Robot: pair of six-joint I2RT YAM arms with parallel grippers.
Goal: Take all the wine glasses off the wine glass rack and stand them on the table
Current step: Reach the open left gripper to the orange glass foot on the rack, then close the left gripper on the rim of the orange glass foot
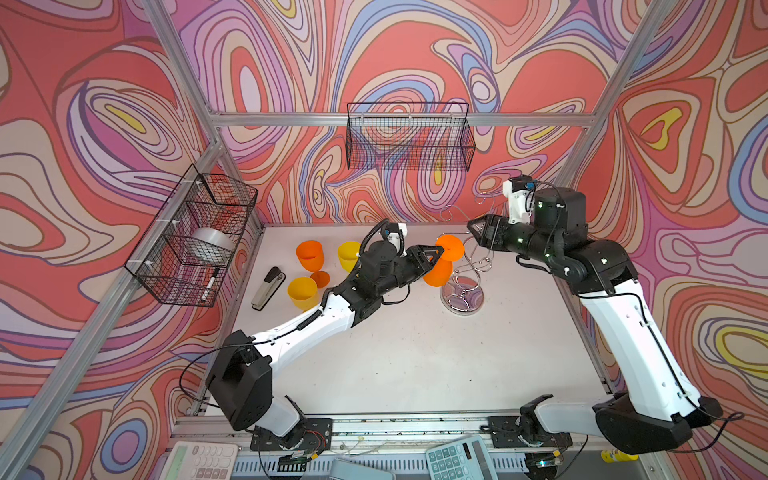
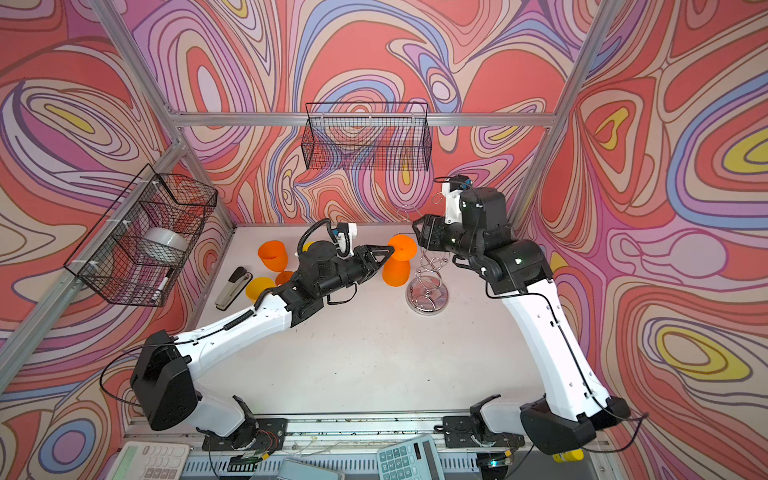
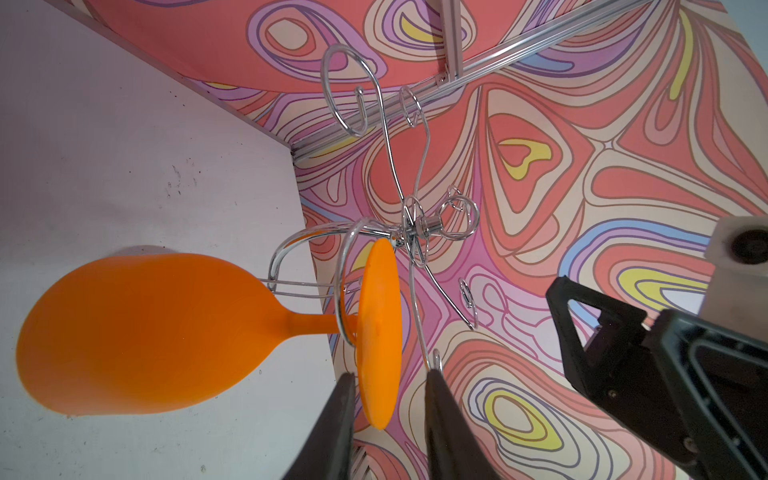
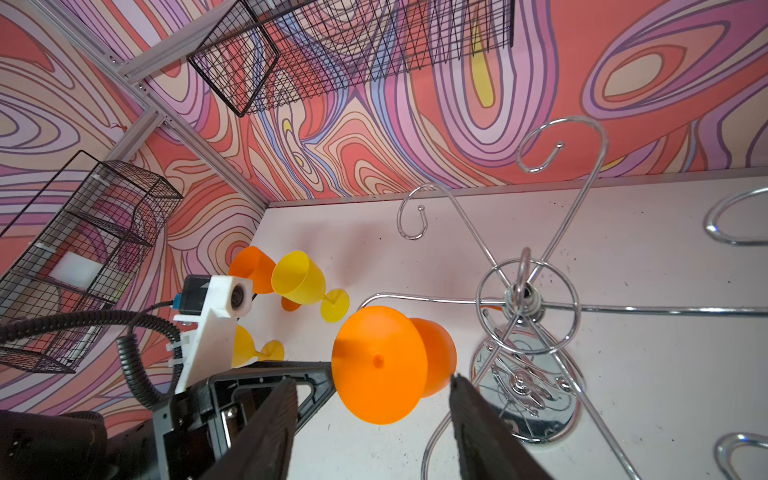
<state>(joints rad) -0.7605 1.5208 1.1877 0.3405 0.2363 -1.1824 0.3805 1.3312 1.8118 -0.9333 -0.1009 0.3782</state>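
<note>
An orange wine glass hangs upside down by its foot from a curled arm of the chrome wine glass rack. My left gripper reaches in from the left at foot height. In the left wrist view the left gripper is open, its jaws straddling the rim of the glass's round foot with a gap on each side. The right gripper hovers open and empty above the rack's hub, over the glass.
Three more glasses, one orange and two yellow, sit left of the rack behind my left arm. A stapler lies further left. Black mesh baskets hang on the left wall and back rail.
</note>
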